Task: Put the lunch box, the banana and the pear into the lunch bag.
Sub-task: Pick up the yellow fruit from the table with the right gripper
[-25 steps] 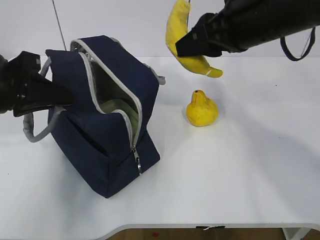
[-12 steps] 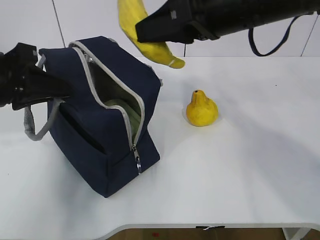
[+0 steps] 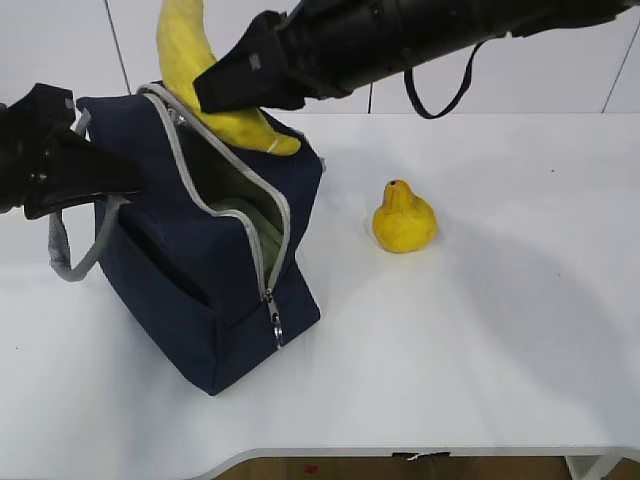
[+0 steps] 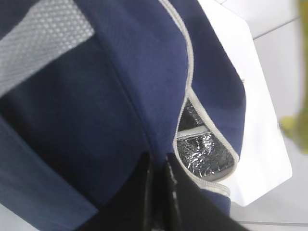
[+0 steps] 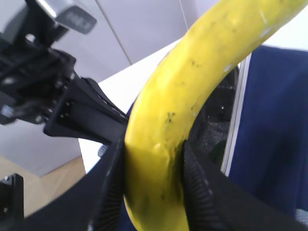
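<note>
Since the bag's mouth stands unzipped, these lines run from the biggest thing to the smallest.

Lunch bag: the large boxy navy fabric lunch bag (image 3: pixel 205 250) with grey zipper tape and grey webbing handles sits on the left of the white table (image 3: pixel 480 340), its top gaping; silver foil lining shows inside in the left wrist view.
Left hand: the black left hand (image 4: pixel 159 192) is pinched tight on the bag's navy fabric at the left edge, apparently holding the mouth open.
Right hand: the black right hand (image 5: pixel 154 192) is partly closed around the banana, clamping it between ridged pads.
Banana: the long curved yellow banana (image 3: pixel 215 95) hangs above the bag's open top, its pale tip low over the far rim; it is not yet inside.
Pear: the squat yellow-orange pear (image 3: pixel 403 218) with a short dark stem stands upright on the table, to the right of the bag and apart from it, untouched.
Lunch box: a pale green surface (image 3: pixel 235 215) shows deep in the opening, likely the sage-green lid, so that item seems already packed.
Progress: judged roughly a third done; banana about to go in, pear left.
</note>
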